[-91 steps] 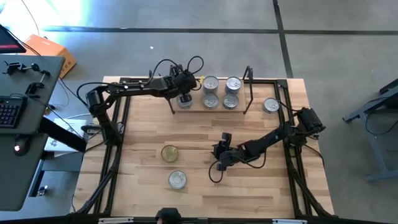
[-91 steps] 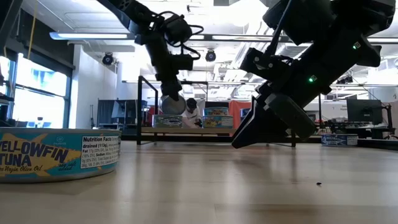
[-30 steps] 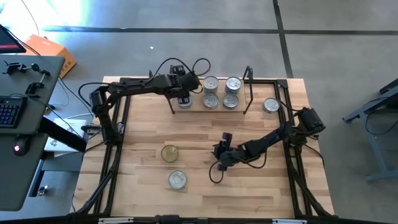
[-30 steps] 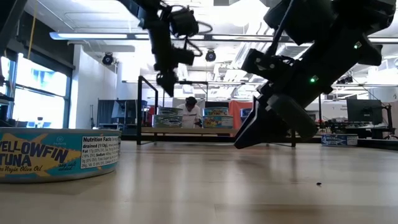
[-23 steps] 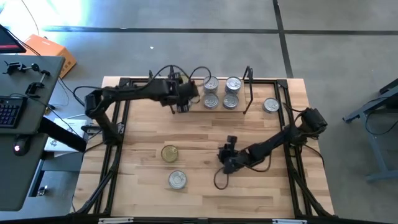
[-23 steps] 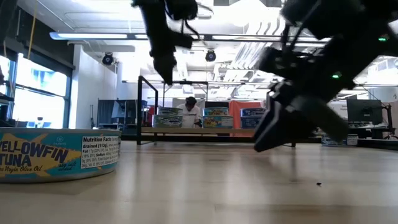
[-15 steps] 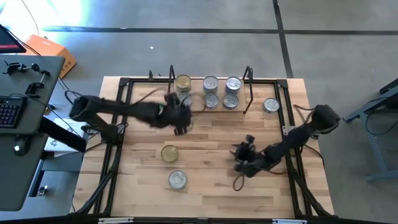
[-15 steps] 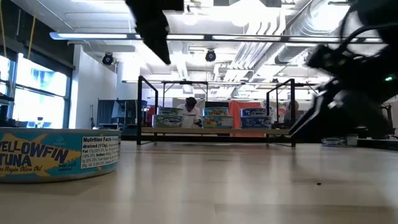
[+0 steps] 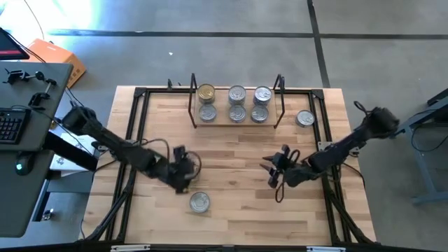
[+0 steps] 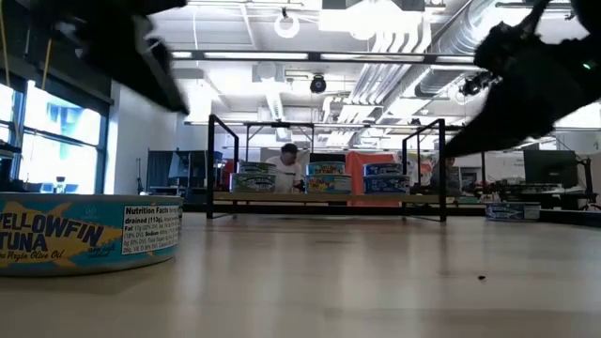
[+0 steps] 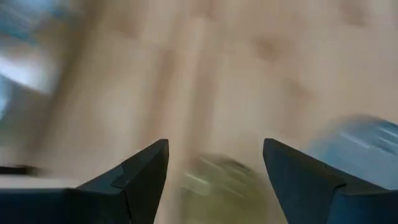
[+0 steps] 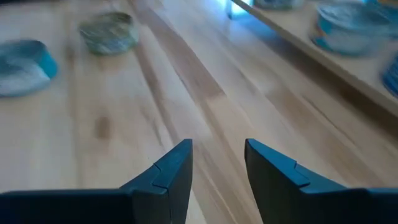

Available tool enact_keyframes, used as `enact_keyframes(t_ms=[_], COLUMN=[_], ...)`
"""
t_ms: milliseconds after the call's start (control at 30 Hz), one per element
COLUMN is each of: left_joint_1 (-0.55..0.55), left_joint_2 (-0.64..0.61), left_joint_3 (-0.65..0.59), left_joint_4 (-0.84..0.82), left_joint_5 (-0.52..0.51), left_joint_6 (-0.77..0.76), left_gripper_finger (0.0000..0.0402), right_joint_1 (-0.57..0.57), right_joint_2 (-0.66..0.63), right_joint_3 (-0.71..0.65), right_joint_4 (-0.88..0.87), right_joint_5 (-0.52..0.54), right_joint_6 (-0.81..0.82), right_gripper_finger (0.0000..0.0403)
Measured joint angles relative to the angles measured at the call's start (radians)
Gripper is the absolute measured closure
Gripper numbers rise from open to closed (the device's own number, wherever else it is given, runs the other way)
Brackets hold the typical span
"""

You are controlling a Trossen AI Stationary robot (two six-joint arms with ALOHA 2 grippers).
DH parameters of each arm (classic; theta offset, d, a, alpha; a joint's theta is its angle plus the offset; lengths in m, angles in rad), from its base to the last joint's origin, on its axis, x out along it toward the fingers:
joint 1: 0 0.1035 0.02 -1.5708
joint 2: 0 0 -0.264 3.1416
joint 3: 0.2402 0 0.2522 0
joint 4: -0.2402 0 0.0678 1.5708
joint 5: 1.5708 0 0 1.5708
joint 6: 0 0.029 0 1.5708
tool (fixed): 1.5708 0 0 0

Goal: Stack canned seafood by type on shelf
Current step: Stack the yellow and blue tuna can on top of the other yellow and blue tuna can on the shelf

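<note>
Tins on shelf: six, in two rows of three near the far edge of the worktop; one gold-lidded tin at the left end of the back row, five silver-lidded tins.
Shelf build: light-wood board between two black wire end frames.
Loose tins: three seen from above – one silver tin near the far right corner, just outside the shelf's right frame; one silver tin toward the near edge, left of centre; one dull yellowish tin under the left hand, blurred.
Left hand: low over the worktop left of centre, just beyond the near silver tin; fingers spread wide, nothing between them.
Right hand: right of centre, above bare wood; fingers partly apart, holding nothing.
Surface: pale butcher-block planks with a black frame.
Low view: a tuna tin with a blue label stands close at left.
Room: grey concrete floor, desk with keyboard at left, orange box; a person sits far behind the shelf.
</note>
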Motion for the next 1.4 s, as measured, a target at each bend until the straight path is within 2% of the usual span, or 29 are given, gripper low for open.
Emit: enact_keyframes(t_ms=[100, 200, 267, 367, 500, 600, 833, 1033, 1233, 1333, 1400], left_joint_1=[-0.06, -0.116, -0.151, -0.16, -0.099, -0.019, 0.194, 0.286, 0.263, 0.237, 0.223], left_joint_2=[0.012, 0.051, 0.087, 0.156, 0.26, 0.325, 0.354, 0.312, 0.228, 0.206, 0.205], left_joint_3=[-0.078, -0.183, -0.248, -0.311, -0.319, -0.317, -0.325, -0.295, -0.234, -0.219, -0.213], left_joint_4=[0.093, 0.34, 0.549, 0.799, 0.919, 0.96, 1.106, 1.101, 0.894, 0.739, 0.7], left_joint_5=[0.158, 0.279, 0.302, 0.279, 0.27, 0.306, 0.34, 0.345, 0.364, 0.378, 0.389], left_joint_6=[-0.177, -0.291, -0.32, -0.329, -0.28, -0.209, 0.105, 0.22, 0.329, 0.485, 0.599], left_gripper_finger=[0.0149, 0.0149, 0.0149, 0.0154, 0.017, 0.0186, 0.0217, 0.0228, 0.023, 0.023, 0.023], right_joint_1=[-0.043, -0.082, -0.112, -0.159, -0.206, -0.219, -0.221, -0.221, -0.221, -0.221, -0.221], right_joint_2=[0.038, 0.094, 0.14, 0.209, 0.288, 0.317, 0.32, 0.32, 0.32, 0.32, 0.319], right_joint_3=[0.0, 0.0, 0.0, 0.0, 0.0, 0.0, 0.0, 0.0, 0.0, 0.0, 0.0], right_joint_4=[0.166, 0.336, 0.436, 0.572, 0.67, 0.684, 0.705, 0.703, 0.702, 0.702, 0.702], right_joint_5=[-0.055, -0.064, -0.056, -0.052, -0.096, -0.152, -0.177, -0.187, -0.187, -0.187, -0.187], right_joint_6=[-0.145, -0.271, -0.328, -0.342, -0.313, -0.313, -0.312, -0.303, -0.263, -0.264, -0.268], right_gripper_finger=[0.0265, 0.0265, 0.0265, 0.0265, 0.0265, 0.0265, 0.0265, 0.0265, 0.0265, 0.0265, 0.0265])
